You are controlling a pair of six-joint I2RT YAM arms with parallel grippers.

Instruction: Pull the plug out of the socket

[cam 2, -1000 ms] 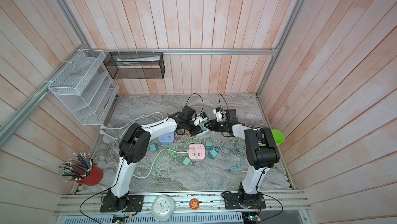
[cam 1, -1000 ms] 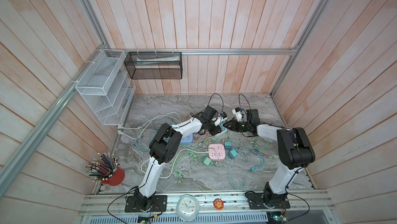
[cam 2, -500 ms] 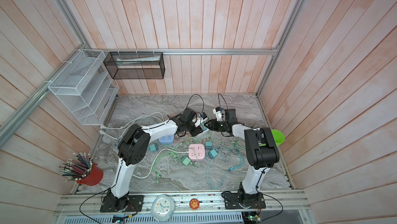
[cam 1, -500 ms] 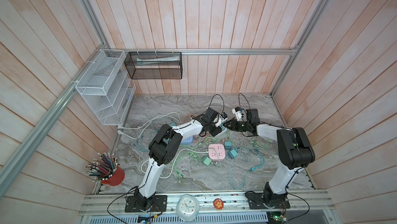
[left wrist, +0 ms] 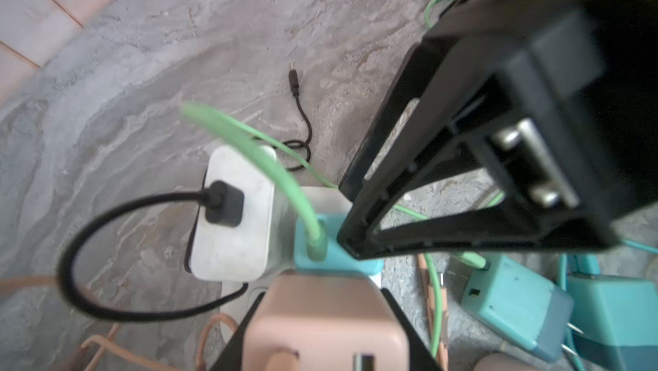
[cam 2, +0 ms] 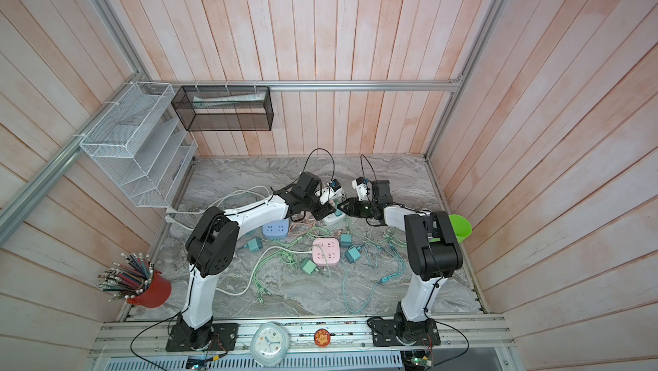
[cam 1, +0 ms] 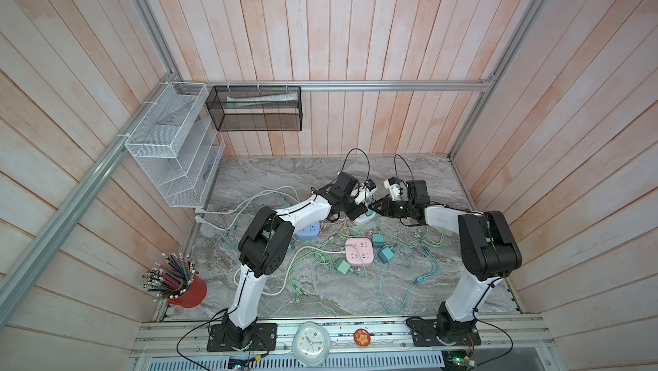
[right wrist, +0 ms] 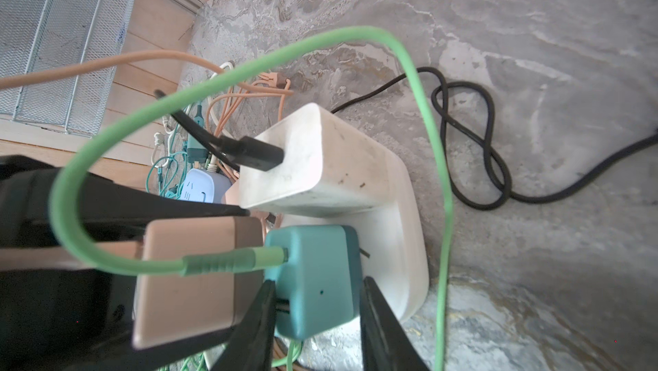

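A white socket (cam 1: 364, 218) (right wrist: 402, 241) lies on the marble table toward the back in both top views. Two plugs stand in it: a white one (right wrist: 313, 159) with a black cable and a teal plug (right wrist: 317, 301) (left wrist: 359, 266) with a green cable; a pink-tan plug (left wrist: 325, 319) (right wrist: 199, 273) is off it. My left gripper (left wrist: 324, 292) (cam 1: 358, 213) is shut on the pink-tan plug. My right gripper (right wrist: 318, 280) (cam 1: 372, 207) is shut on the teal plug from the opposite side. The two grippers nearly touch.
A pink socket (cam 1: 359, 252), a blue socket (cam 1: 308, 232), loose teal plugs (cam 1: 385, 254) and tangled green cables lie in front. A red pencil cup (cam 1: 188, 292) stands front left, a green cup (cam 2: 459, 230) at the right. A white wire rack (cam 1: 174, 144) hangs left.
The left arm's elbow has sunk slightly toward the front. Both grippers stay at the white socket with the same grips.
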